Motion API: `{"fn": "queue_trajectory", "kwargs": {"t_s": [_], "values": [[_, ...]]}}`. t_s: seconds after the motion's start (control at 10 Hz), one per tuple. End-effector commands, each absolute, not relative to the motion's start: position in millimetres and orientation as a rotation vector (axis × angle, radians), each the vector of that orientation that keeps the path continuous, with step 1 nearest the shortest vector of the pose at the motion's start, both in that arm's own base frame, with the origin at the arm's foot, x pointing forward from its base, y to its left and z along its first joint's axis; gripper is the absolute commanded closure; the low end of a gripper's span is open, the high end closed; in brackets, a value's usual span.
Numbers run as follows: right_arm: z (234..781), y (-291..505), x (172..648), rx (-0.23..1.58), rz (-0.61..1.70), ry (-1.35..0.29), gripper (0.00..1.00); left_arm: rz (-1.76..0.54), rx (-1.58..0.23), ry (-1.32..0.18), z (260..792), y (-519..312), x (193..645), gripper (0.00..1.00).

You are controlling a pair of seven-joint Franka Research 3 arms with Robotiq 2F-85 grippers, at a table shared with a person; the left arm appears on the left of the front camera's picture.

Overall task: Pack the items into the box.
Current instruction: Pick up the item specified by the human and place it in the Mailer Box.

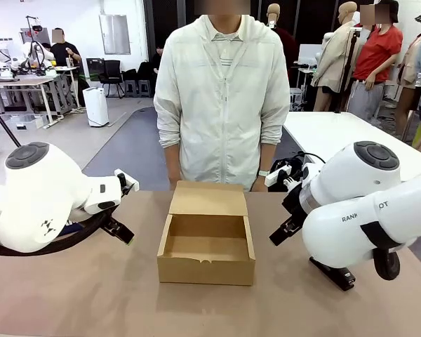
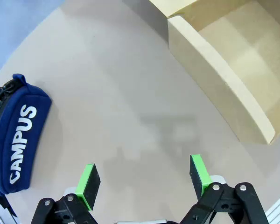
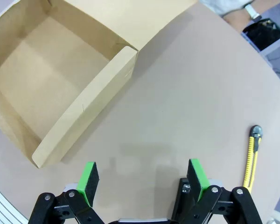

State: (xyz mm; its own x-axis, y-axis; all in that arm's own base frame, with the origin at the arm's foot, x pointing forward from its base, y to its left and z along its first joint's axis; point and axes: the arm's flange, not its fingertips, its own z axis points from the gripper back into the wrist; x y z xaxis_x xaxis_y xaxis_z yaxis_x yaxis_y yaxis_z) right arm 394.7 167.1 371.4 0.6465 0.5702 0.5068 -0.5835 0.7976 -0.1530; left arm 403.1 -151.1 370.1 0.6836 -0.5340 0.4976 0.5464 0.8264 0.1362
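Front view: the box (image 1: 206, 242) sits at the middle of the table (image 1: 77, 295), its lid flap tipped back toward the person (image 1: 221, 105) standing at the far side with both arms hanging down. The left arm (image 1: 38, 193) comes in from the left and bends inward, its wrist angled down at the table just left of the box. The right arm (image 1: 358, 203) mirrors it on the right, its wrist dipping toward the box's right wall. A black stapler (image 1: 333, 272) lies under the right arm.

Left wrist view: the left gripper (image 2: 144, 179) hangs over bare tabletop, its 2 green pads (image 2: 88, 184) spread wide with nothing between them. The pouch (image 2: 18, 135) lies flat to the left, well apart from the fingers, "CAMPUS" facing up. A corner of the box shows at upper right.

Right wrist view: the right gripper (image 3: 142, 179) is likewise spread and empty above the table. The utility knife (image 3: 252, 158) lies flat to the right, apart from the box at upper left.
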Motion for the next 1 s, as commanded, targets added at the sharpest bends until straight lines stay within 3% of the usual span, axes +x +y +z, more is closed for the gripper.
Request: {"fn": "queue_trajectory", "kwargs": {"t_s": [0.0,0.5,0.6,0.7,0.9], "values": [[371,167,395,0.025,0.656,-0.568,0.00,-0.606,-0.024,-0.551,370,-151,403,0.00],[371,167,395,0.025,0.656,-0.568,0.00,-0.606,-0.024,-0.550,370,-151,403,0.00],[386,159,396,0.084,0.665,-0.495,0.00,-0.669,-0.099,-0.505,388,-159,397,0.00],[416,149,392,0.176,0.634,-0.462,0.00,-0.697,-0.317,-0.490,427,-160,389,0.00],[492,111,381,0.463,0.404,-0.433,0.00,-0.513,-0.574,-0.386,507,-143,372,0.00]]}}
